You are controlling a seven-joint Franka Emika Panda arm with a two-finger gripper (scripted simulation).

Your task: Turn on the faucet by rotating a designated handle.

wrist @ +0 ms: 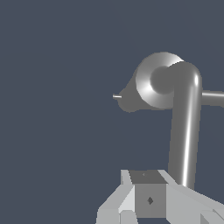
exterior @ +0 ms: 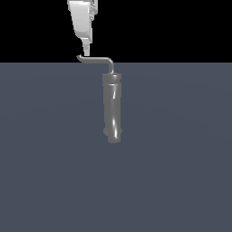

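The faucet (exterior: 112, 108) is a tall glossy grey cylinder standing on the dark floor. In the wrist view I look straight down onto the faucet's round top (wrist: 146, 85). The handle (exterior: 97, 59) is a thin bent rod running from the cylinder's top toward the exterior view's left and ending in a small hooked tip. My gripper (exterior: 86, 49) comes down from above, its narrow tip just over the rod near the hook. In the wrist view the handle (wrist: 186, 131) reaches the side of my gripper (wrist: 148, 186), whose fingers look pressed together with nothing between them.
The flat dark grey floor (exterior: 181, 181) spreads out all around the faucet. In the wrist view a second thin grey rod (wrist: 214, 98) sticks out from beneath the faucet's top at the frame's edge.
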